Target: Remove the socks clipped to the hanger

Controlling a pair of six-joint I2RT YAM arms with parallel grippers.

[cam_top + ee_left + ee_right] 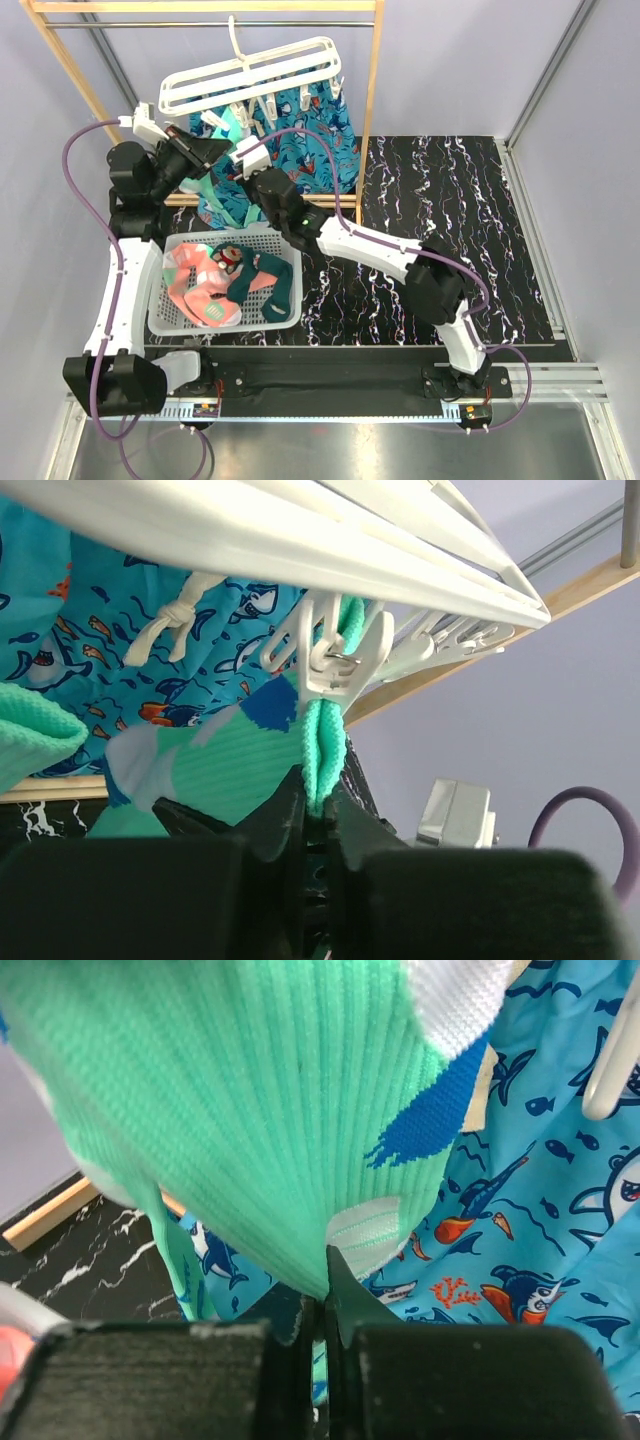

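Pinching in from both sides, we have our left gripper clamped on the mint sock, right under the white clip that pins it to the hanger. Our right gripper is closed on the same sock's lower edge. The blue cloth hangs behind, and more socks lie in the basket below.

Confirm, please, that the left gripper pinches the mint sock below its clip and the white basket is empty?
The white basket is not empty: the top view shows pink socks and dark teal socks inside. The rest holds.
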